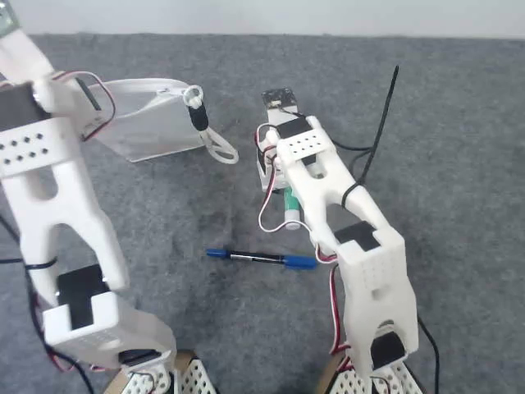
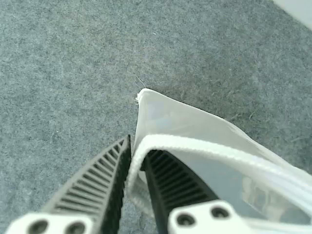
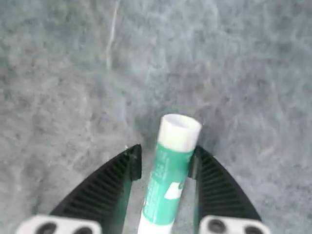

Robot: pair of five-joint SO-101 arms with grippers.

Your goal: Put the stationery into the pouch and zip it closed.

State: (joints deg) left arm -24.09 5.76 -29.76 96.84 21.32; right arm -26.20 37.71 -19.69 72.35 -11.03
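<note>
in the high view the left arm's own wrist covers the spot where it meets the translucent white plastic pouch (image 1: 152, 119), and the pouch's left part is hidden behind it. the left wrist view shows the grip: the left pincer (image 2: 136, 153) is nearly closed, its 2 black ribbed fingers (image 2: 97, 187) pinching the pouch's thick white zip edge. the far end of the pouch is cut off there. the pouch lies at the back left of the grey felt tabletop (image 1: 459, 98), its walls cloudy and its mouth edged in white. a small black piece with pale rings (image 1: 201, 119) sits at its right corner; what it is i cannot tell. further right, a blue pen (image 1: 261, 258) with a dark middle lies flat on the felt, apart from the pouch. just beside it, the right arm hides most of a green and white glue stick (image 1: 291, 209). the right pincer (image 3: 165, 151) is closed part-way onto that stick, 1 finger on each side, the white end pointing away.
</note>
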